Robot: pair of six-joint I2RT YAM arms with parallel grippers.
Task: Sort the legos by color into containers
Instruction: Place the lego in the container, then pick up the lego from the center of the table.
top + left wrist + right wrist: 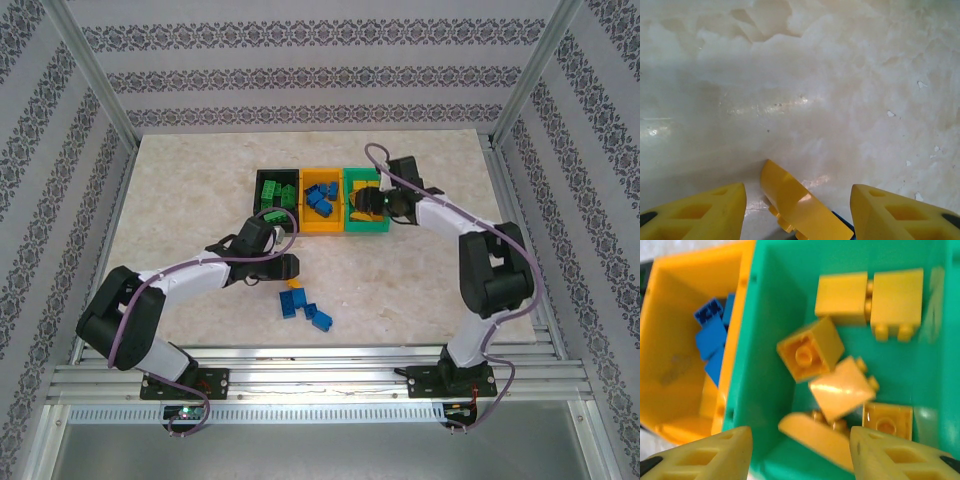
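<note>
My left fingers hang spread over the bench. A yellow brick lies loose between them at the frame's lower edge, ungripped. It looks light, hard and slick, so I'd pinch its flat sides. My right fingers gape empty above the green bin, which holds yellow bricks.

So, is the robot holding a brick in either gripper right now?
Nothing is held. The left gripper stands open around a small yellow plastic brick, gaps on both sides. The right gripper hangs open over the green plastic bin.
</note>
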